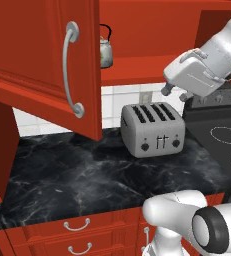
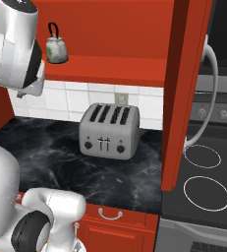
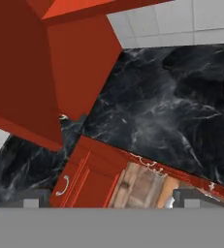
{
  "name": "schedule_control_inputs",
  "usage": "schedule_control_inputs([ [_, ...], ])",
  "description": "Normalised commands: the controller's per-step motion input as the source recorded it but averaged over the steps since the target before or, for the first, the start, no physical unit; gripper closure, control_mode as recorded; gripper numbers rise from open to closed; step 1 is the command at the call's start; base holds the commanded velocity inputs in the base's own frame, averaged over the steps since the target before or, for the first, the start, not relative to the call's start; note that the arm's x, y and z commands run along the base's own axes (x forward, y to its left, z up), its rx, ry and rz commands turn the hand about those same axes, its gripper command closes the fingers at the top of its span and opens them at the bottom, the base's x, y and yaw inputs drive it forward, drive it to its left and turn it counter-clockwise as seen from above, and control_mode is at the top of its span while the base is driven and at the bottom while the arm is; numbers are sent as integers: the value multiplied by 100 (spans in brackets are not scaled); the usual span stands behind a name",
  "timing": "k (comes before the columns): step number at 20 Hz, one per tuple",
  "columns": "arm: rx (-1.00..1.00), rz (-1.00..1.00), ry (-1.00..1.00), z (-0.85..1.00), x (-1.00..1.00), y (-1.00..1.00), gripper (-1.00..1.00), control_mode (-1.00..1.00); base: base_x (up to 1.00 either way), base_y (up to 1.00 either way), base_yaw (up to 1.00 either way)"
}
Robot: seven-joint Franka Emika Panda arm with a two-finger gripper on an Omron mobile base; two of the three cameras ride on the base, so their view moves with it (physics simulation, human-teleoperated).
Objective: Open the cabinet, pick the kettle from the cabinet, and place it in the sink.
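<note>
The cabinet (image 1: 47, 65) stands open: in the left base view its left door, with the long silver bar handle (image 1: 69, 70), swings far out over the black marble table (image 1: 87, 175). In the right base view the other door (image 2: 184, 93) also stands out toward the camera, and its silver handle (image 2: 206, 93) curves in front of the stove.

The kettle (image 2: 56, 45) sits upright on the bottom shelf of the cabinet, toward the left side of the opening. It is small and white with a thin black hoop handle, and a green mark shows on its body. In the left base view the kettle (image 1: 105, 50) is half hidden behind the edge of the open left door.

The claw (image 1: 175, 93) hangs in the air in front of the cabinet, to the right of the kettle and lower than the shelf, well in front of the silver toaster (image 1: 152, 129). It is well apart from the kettle and touches nothing. Its fingers are spread wide and hold nothing. In the hand view the two dark fingertips (image 3: 33, 199) stand far from each other at the bottom, and between them red drawers with curved handles show below the table edge.

The toaster (image 2: 109, 130) stands on the table against the white tile wall. The black stove top (image 2: 203, 182) with white rings lies to the right of the table.
</note>
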Motion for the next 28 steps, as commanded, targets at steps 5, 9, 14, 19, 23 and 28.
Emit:
schedule_control_inputs([
  [5, 23, 9, 0, -1, 36, 19, -100, -100, 0, 0, 0],
  [9, 20, 7, 0, -2, 39, 22, -100, -100, 0, 0, 0],
  [14, 13, 2, 0, 0, 33, 29, -100, -100, 0, 0, 0],
  [19, 13, 0, 0, 0, 28, 24, -100, -100, 0, 0, 0],
  [23, 14, 0, 0, 1, 27, 23, -100, -100, 0, 0, 0],
  [28, 9, 0, 0, 0, 22, 34, -100, -100, 0, 0, 0],
])
